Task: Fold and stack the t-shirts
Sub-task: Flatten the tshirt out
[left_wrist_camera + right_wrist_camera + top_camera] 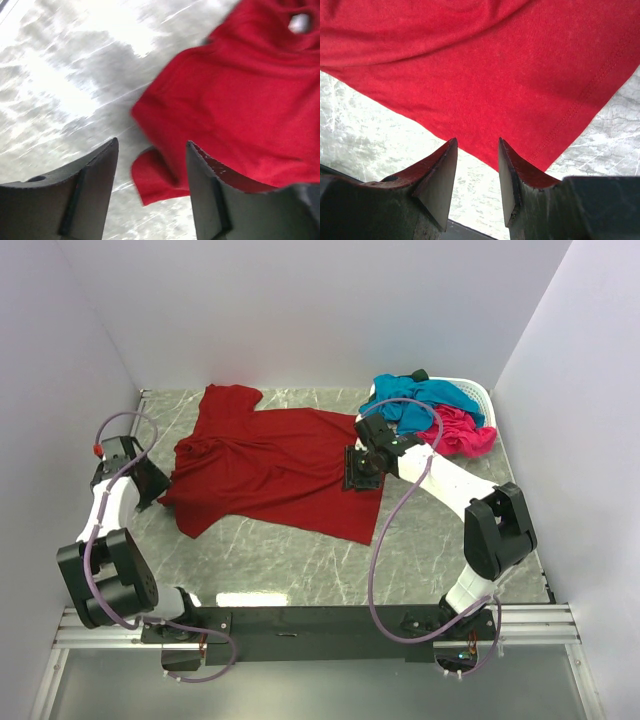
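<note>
Worktop (300,560) from overhead: the dark red t-shirt (270,465) lies spread and rumpled across the middle, running from 11 o'clock down toward 5 o'clock. I see the left fingers (158,480) at 9 o'clock, just beside the shirt's left edge. The right fingers (360,468) are over its right edge, slightly toward 2 o'clock from centre. At 2 o'clock the white basket (482,392) holds the teal-blue t-shirt (430,402), bunched, with the hot pink t-shirt (465,435) spilling over the near rim.

Left wrist view, blurred: my left fingers (95,175) stand spread, nothing between them. The dark red t-shirt (240,110) fills the frame from 12 round to 4 o'clock. One small corner of it shows in the gap between the fingers. Grey worktop (65,75) takes 9 to 11 o'clock.

Right wrist view: the right fingers (440,170) are spread too, pinching nothing that I can see. A pointed corner of the dark red t-shirt (485,65) comes down behind the right-hand one, its stitched hem running up toward 3 o'clock. Worktop (365,125) shows at 8 and 4 o'clock.
</note>
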Robot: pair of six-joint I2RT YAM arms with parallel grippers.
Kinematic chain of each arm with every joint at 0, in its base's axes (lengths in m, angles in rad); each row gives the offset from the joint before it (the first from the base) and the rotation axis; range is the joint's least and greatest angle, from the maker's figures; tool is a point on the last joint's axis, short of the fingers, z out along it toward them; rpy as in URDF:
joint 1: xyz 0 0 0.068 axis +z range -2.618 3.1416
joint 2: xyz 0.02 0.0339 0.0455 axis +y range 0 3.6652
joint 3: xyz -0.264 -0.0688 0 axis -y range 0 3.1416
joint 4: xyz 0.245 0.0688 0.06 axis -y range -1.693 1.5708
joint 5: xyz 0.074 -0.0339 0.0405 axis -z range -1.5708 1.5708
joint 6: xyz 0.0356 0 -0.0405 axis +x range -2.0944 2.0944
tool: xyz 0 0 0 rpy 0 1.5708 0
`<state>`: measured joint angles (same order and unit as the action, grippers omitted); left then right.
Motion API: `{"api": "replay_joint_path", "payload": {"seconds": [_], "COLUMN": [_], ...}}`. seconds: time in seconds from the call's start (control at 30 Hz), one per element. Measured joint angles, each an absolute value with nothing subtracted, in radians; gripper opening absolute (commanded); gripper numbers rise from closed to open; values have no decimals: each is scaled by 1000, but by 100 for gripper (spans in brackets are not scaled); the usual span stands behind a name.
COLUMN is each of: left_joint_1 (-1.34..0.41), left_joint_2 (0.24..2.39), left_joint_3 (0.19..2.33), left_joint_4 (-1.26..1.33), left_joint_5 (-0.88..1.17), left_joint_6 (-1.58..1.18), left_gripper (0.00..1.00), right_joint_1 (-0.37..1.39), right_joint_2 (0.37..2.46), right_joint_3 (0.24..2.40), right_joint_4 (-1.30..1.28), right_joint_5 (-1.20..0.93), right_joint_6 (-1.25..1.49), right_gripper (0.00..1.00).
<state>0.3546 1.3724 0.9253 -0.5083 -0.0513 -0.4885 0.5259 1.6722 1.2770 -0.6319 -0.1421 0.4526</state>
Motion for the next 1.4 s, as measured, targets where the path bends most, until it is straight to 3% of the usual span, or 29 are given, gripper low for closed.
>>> {"api": "replay_joint_path", "payload": {"seconds": [0.3, 0.53, 0.93, 1.1, 1.4], "left_joint_1": [395, 387, 385, 377, 363], "left_joint_2": [1321, 1246, 1355, 1399, 1401], "left_joint_3": [823, 786, 727, 693, 691], "left_joint_4": [-545, -552, -506, -469, -472], "left_joint_5": [-10, 46, 89, 124, 171], "left_joint_6": [-496, -546, -558, -564, -565], "left_gripper": [48, 48, 45, 21, 3], "right_joint_1": [532, 537, 539, 539, 539], "right_joint_2": [1654, 1644, 1644, 1644, 1644], "right_joint_3": [1214, 1119, 1135, 1135, 1031], "right_joint_4": [-611, -598, -586, -597, -627], "right_joint_5": [-145, -159, -161, -130, -64], "right_joint_6": [460, 480, 483, 498, 563], "right_gripper": [45, 45, 45, 44, 44]}}
